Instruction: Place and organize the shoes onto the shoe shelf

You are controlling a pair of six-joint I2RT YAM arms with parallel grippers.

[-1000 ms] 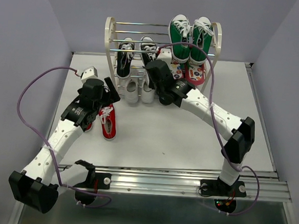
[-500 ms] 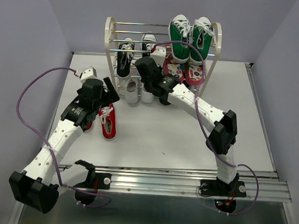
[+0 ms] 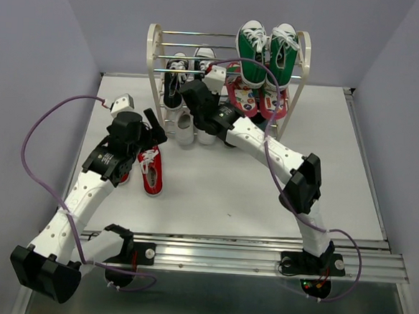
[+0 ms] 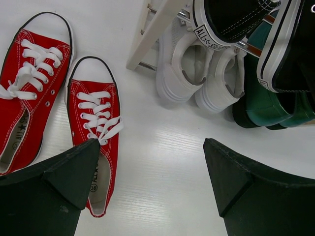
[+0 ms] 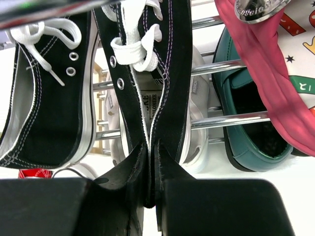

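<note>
Clenches right gripper (image 5: 150, 164) on black sneaker (image 5: 170, 73) at the collar, sides pinched flat for a firm hold. Sets it, judging by position, against shoe shelf (image 5: 221, 120) rods just beyond the jaws, mate (image 5: 54, 98) left. Holds left gripper (image 4: 151, 145) spread, empty; red sneakers (image 4: 93, 123) on the table (image 4: 162, 128) just below-left of them, likely next.

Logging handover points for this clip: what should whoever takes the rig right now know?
Right gripper: shut on the held black sneaker at its heel opening, against the shoe shelf rods beside the other black sneaker.
Left gripper: open, empty, above the table by the red sneakers.
Done: white sneakers at the shelf's bottom; other black sneaker shelved.
Left: release the held one, then shelve both red sneakers.
</note>
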